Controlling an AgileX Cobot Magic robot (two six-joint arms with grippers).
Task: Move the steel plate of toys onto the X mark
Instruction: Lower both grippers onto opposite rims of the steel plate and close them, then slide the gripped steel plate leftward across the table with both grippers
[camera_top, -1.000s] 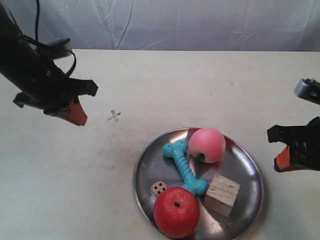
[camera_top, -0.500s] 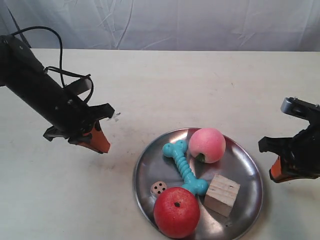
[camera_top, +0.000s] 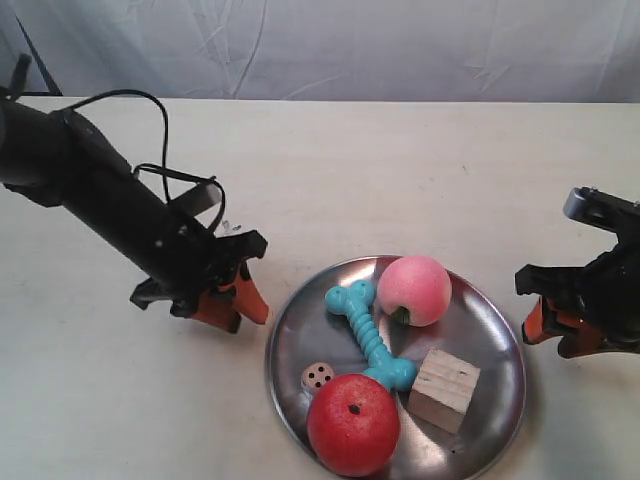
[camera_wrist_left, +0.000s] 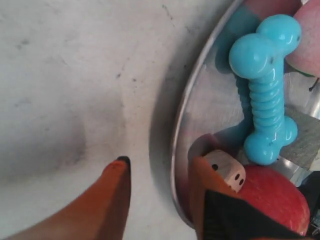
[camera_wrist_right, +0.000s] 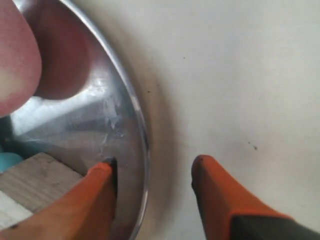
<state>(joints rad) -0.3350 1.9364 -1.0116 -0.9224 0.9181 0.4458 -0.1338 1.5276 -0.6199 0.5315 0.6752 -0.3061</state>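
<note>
The steel plate (camera_top: 494, 338) lies at the table's front with the apple (camera_top: 353, 424), peach (camera_top: 414, 290), bone (camera_top: 366, 335), cube (camera_top: 443, 389) and die (camera_top: 318, 376) in it. My left gripper (camera_top: 245, 314) is open at its left rim. In the left wrist view, the left gripper (camera_wrist_left: 160, 167) straddles the plate's (camera_wrist_left: 210, 115) rim, one finger beside the die (camera_wrist_left: 227, 170). My right gripper (camera_top: 550, 335) is open at the right rim. The right gripper (camera_wrist_right: 154, 165) also straddles the plate (camera_wrist_right: 100, 115). The X mark (camera_top: 231, 229) barely peeks past the left arm.
A pale tabletop (camera_top: 400, 170) runs back to a wrinkled white curtain (camera_top: 400, 45). The left arm's black cable (camera_top: 160, 130) loops over the table behind that arm.
The left arm has swept from beside the X mark down to the plate's left rim. The right gripper has edged inward and lower over the right rim. The plate has not moved.
</note>
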